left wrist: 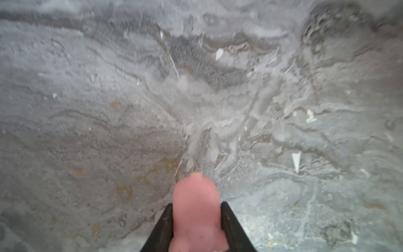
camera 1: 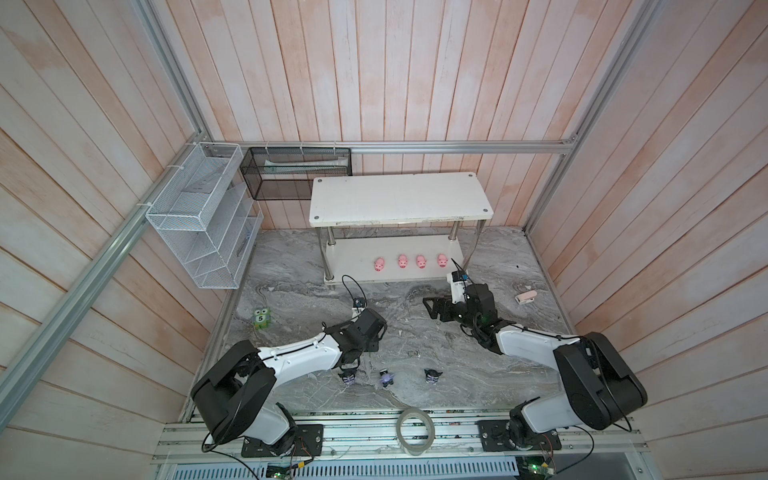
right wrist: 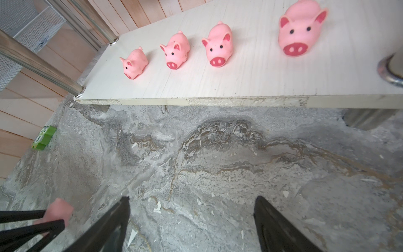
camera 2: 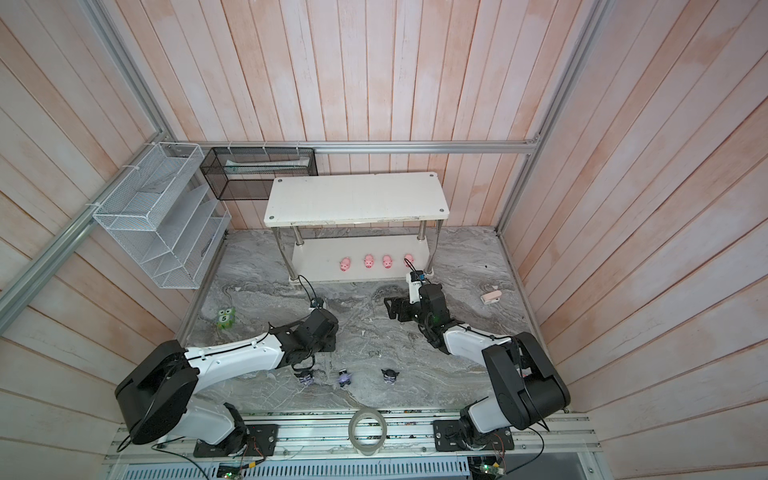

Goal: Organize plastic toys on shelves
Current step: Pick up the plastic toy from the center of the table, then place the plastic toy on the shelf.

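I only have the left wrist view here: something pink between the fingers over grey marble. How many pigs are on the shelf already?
Observer: Four pigs stand in a row on the lower board.
Reviewer: And the other side?
Observer: The right gripper is open and empty, out in front of that board.
Reviewer: What is not yet put away?
Observer: Three black figurines in a row on the table.
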`<state>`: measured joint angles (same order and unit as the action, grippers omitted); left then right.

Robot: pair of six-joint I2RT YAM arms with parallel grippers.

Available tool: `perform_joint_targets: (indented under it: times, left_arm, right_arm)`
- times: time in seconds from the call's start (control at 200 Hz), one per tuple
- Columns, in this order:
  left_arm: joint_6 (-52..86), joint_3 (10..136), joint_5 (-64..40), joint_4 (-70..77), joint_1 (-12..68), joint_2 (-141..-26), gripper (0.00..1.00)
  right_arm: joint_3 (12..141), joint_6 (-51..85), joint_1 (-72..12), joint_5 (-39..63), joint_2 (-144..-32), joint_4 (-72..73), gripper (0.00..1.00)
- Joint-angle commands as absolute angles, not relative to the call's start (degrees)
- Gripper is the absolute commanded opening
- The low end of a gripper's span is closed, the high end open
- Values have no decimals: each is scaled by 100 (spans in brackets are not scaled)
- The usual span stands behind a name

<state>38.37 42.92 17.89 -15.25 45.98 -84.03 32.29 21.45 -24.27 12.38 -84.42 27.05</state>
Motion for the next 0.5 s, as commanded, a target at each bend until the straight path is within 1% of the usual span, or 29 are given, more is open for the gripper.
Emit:
perform_joint_targets:
  times: [0.0,0.11,0.22,0.375,0.495]
  left_arm:
    - [3235,4589,1939,-1230,4318,-8171,35]
    - [2728,4723,1833,-713,3910,-8110,35]
    - [2229,4909,1736,-196,3579,-8298,35]
    - [1698,5394,1555,33,3317,-8720,35]
    - [1578,5612,1379,219,3065,-8978,35]
  right_arm:
    - [3346,2188,-2413,1327,-8517,2821,89]
    - [3315,2185,-2408,1327,-8490,2833,89]
    - [3307,2162,-2408,1317,-8473,2833,89]
    - [3309,2143,-2411,1279,-8451,2821,89]
    - [3279,2136,-2408,1239,-8437,2832,89]
